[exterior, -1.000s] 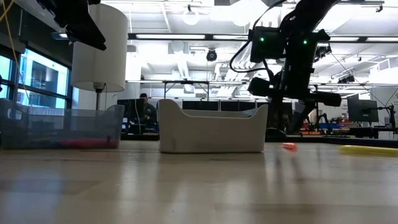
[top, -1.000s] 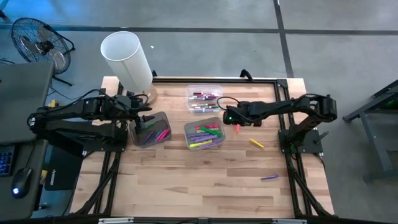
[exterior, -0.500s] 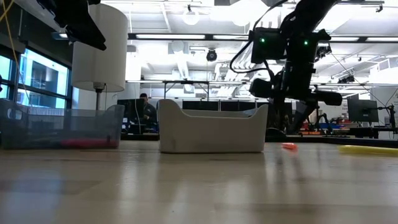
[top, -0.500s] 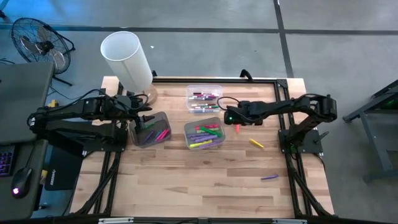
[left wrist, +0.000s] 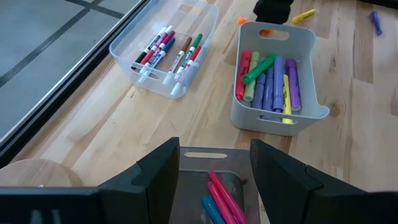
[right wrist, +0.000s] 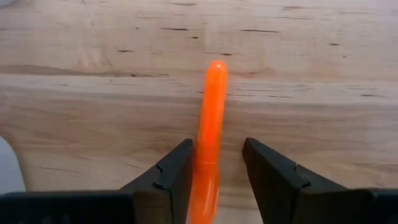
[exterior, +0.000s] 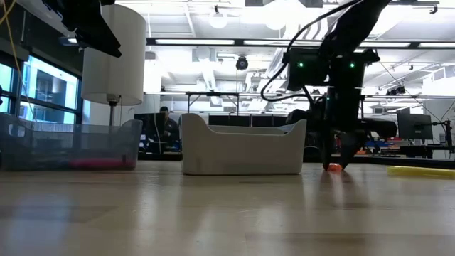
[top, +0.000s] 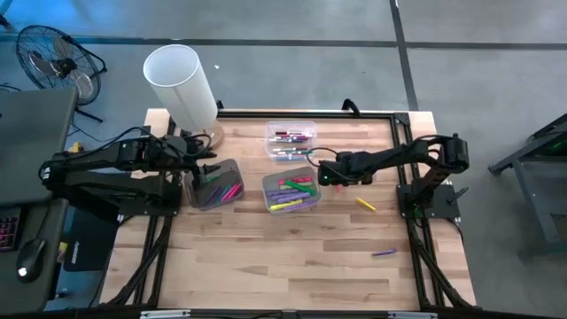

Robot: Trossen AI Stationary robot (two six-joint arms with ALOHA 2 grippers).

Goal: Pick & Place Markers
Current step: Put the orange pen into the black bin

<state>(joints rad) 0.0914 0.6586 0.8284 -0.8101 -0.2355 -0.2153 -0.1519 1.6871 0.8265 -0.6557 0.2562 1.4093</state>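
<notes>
An orange marker (right wrist: 210,124) lies flat on the wood table, and its tip shows in the low view (exterior: 331,167). My right gripper (right wrist: 214,168) (top: 330,176) (exterior: 336,161) is open and low at the table, with one finger on each side of this marker. My left gripper (left wrist: 214,163) (top: 205,170) hangs open above a clear bin (top: 215,184) that holds pink markers (left wrist: 222,198). A grey bin (top: 291,190) holds purple, green, yellow and red markers. A yellow marker (top: 365,204) and a purple one (top: 383,252) lie loose on the table. My right gripper comes from above with its fingers pointing down, one on either side of the orange marker's near part (right wrist: 206,163). One finger (right wrist: 177,171) stands right against the marker's side; whether it touches cannot be told. The marker lies flat on the table.
A second clear bin (top: 291,140) with white-bodied markers sits toward the far edge. A tall white cylinder on a round base (top: 180,84) stands at the far left corner. Bare wood spreads across the near half of the table (top: 266,266).
My right gripper has come down to the table and shifted a little toward the near edge, so its fingers now stand around the orange marker. The marker has stayed where it lay.
</notes>
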